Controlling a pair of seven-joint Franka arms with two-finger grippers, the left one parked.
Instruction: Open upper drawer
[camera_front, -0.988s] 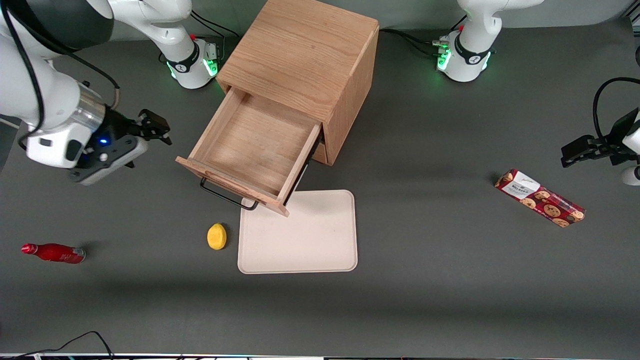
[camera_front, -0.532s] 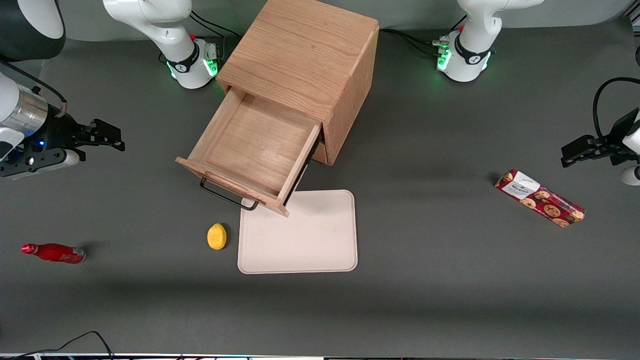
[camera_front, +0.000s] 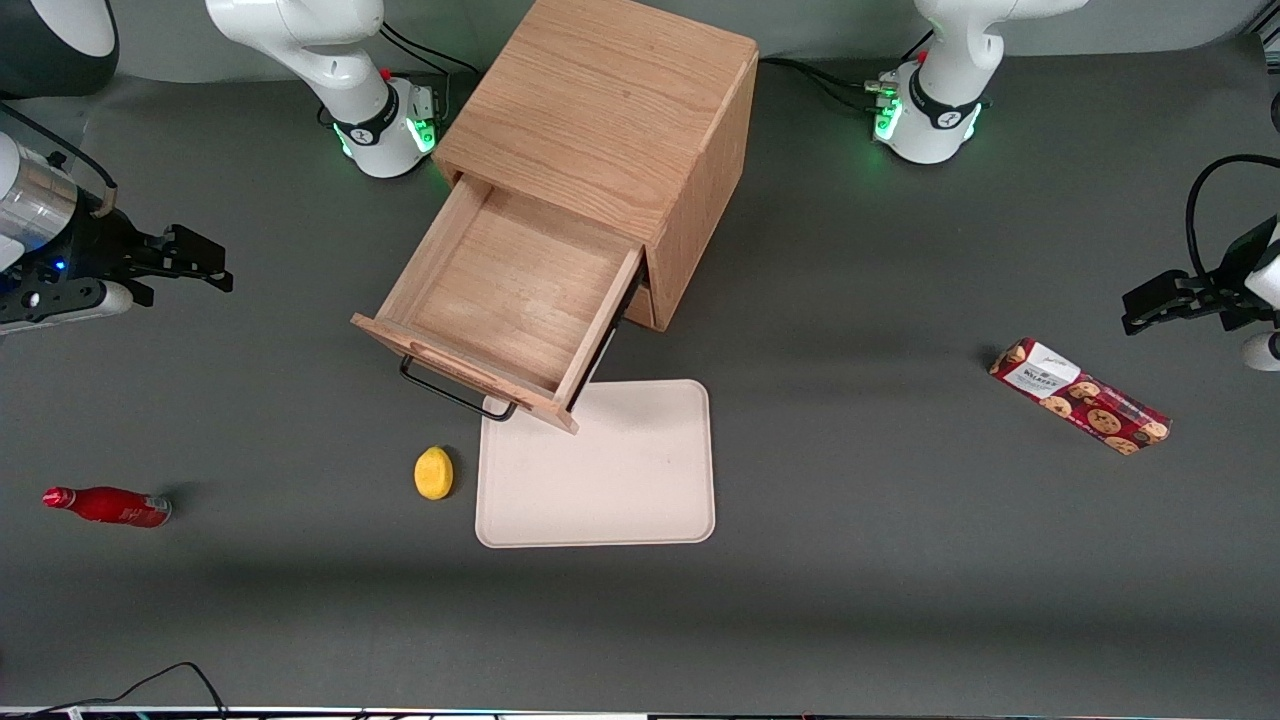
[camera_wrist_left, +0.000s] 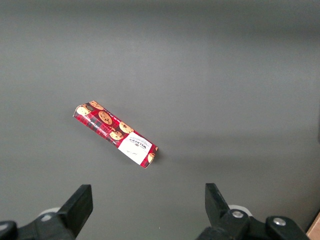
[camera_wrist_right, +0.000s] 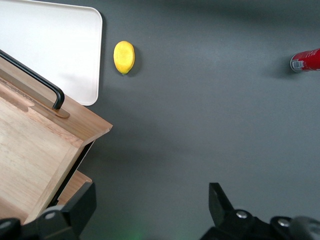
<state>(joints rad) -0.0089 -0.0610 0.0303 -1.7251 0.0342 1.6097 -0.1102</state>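
Observation:
The upper drawer (camera_front: 510, 290) of the oak cabinet (camera_front: 600, 110) is pulled far out, and its shallow wooden tray is bare inside. Its thin dark bar handle (camera_front: 455, 392) faces the front camera, with the drawer's front corner overhanging a white tray. My gripper (camera_front: 205, 262) hangs open above the grey table, well away from the drawer toward the working arm's end, with nothing between its fingers. The right wrist view shows the open gripper (camera_wrist_right: 150, 200) over bare table, with the drawer (camera_wrist_right: 35, 150) and handle (camera_wrist_right: 35, 80) off to one side.
A white tray (camera_front: 600, 470) lies in front of the drawer, with a yellow lemon (camera_front: 433, 472) beside it. A red bottle (camera_front: 108, 506) lies toward the working arm's end. A cookie box (camera_front: 1080, 396) lies toward the parked arm's end.
My gripper has drawn away from the drawer toward the working arm's end of the table, most of it in the first half second. The drawer has stayed pulled out.

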